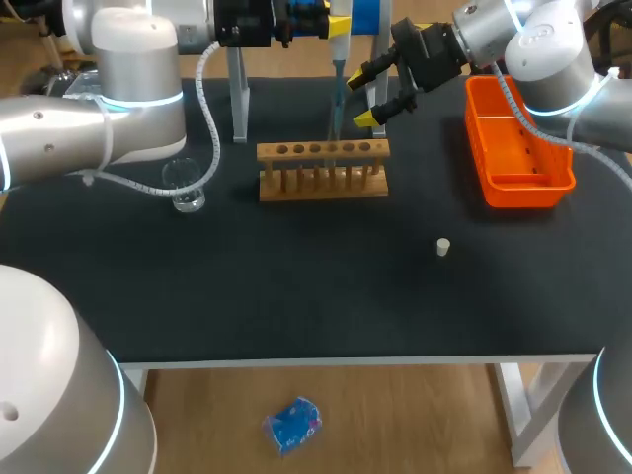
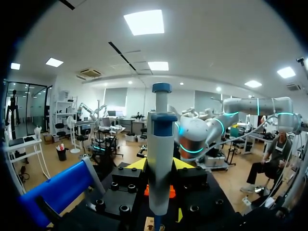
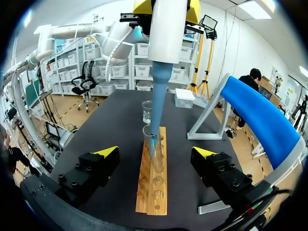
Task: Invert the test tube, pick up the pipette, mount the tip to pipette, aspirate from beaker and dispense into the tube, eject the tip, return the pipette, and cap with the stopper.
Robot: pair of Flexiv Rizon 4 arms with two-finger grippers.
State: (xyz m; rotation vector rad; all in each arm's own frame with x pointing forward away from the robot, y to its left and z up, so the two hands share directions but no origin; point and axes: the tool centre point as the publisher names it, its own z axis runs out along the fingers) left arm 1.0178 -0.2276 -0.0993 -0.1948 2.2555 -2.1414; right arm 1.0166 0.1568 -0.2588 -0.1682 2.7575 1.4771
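Chief hazard, by judgement: the tip [image 3: 157, 110] of the pipette [image 1: 338, 54] catching the glass rim of the test tube [image 3: 152, 144] through a slight sideways drift, levering the tube in the wooden rack [image 1: 323, 170] or dragging the light rack across the counter [image 1: 296, 296]; spilled liquid the likely result. Second: liquid released with the tip end too high or off-centre, running down outside the tube; depth hard to judge here, the tip end seeming to sit well down inside the tube. Third: a knock between the two arms, given the right gripper [image 1: 366, 97] hanging close beside the pipette's shaft, just behind the rack; any swing of either wrist apt to skew the pipette in its grasp.

Left arm in from the left along the counter's back, holding the pipette upright, plunger on top, tip pointing straight down over the rack; left gripper [image 2: 160, 168] pinching the pipette body from both sides. Right arm in from the right corner, reaching toward the middle; right gripper spread wide, holding nothing, touching nothing. Beaker [image 1: 185, 186] off to the left of the rack; stopper [image 1: 443, 247] loose on the counter nearer the front, well apart from the tube; capping not yet done.
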